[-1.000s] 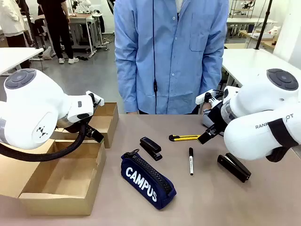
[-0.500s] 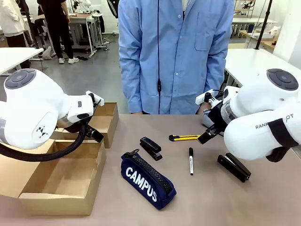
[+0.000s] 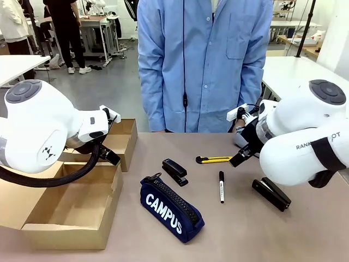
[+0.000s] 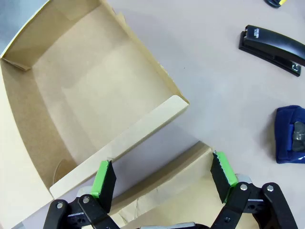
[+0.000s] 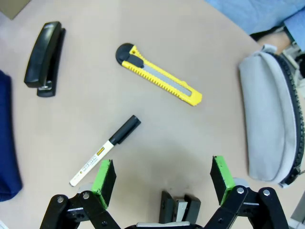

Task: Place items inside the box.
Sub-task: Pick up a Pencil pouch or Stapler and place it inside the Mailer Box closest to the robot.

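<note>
Both arms parked exactly as a second ago; only the person across the tabletop (image 3: 240, 229) shifted slightly. No progress: box (image 3: 71, 236) with nothing inside. Navy pencil case (image 3: 172, 210), staplers (image 3: 174, 172), yellow knife (image 3: 214, 159), marker (image 3: 221, 186) and grey pencil case (image 5: 269, 138) all lying loose on the tabletop. Left fingers (image 4: 105, 179) wide apart over the box edge, holding nothing. Right fingers (image 5: 106, 177) wide apart above the marker, touching nothing.

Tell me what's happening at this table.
Packing has not started. Both arms hover with open, empty jaws. The left gripper is over the cardboard box, whose visible inside holds nothing. The right gripper is above the marker pen and one black stapler. The navy pencil case, the other stapler, the yellow utility knife and the grey pencil case lie loose on the table. A person stands at the far side.
</note>
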Robot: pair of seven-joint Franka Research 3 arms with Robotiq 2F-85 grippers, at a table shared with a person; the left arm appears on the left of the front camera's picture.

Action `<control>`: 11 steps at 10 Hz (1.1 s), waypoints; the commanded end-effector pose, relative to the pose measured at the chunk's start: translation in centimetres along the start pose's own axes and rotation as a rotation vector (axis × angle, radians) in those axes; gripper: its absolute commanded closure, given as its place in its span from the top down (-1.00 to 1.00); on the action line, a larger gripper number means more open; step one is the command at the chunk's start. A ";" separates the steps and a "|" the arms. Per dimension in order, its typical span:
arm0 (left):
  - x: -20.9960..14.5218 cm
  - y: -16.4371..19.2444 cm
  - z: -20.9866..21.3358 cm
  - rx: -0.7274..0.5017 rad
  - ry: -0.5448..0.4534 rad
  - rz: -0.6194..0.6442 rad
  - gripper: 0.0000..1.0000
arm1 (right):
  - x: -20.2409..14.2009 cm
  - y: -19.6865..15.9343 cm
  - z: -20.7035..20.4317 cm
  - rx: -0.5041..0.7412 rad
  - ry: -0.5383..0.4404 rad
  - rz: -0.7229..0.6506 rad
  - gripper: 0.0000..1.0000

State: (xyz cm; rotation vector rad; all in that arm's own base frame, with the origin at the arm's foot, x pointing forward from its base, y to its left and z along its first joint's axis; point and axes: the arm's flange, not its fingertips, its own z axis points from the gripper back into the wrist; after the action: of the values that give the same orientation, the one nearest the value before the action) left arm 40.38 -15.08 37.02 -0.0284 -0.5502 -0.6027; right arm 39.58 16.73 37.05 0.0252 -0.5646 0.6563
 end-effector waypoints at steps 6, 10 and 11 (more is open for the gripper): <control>8.1 -1.7 17.5 -0.012 0.373 0.145 1.00 | -11.0 -1.0 15.3 0.280 -0.206 -0.244 1.00; 27.4 3.1 16.0 -0.097 0.658 0.719 1.00 | -31.5 0.3 15.7 0.547 -0.604 -0.781 1.00; 12.7 0.9 18.0 0.018 0.570 0.354 1.00 | -1.7 -8.6 20.7 0.460 -0.387 -0.497 1.00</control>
State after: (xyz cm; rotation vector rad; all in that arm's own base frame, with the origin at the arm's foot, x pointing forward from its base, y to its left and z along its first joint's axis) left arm 47.20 -19.43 58.55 0.0228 0.1098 -0.1037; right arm 32.73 1.04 55.96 0.8420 -0.7809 0.1525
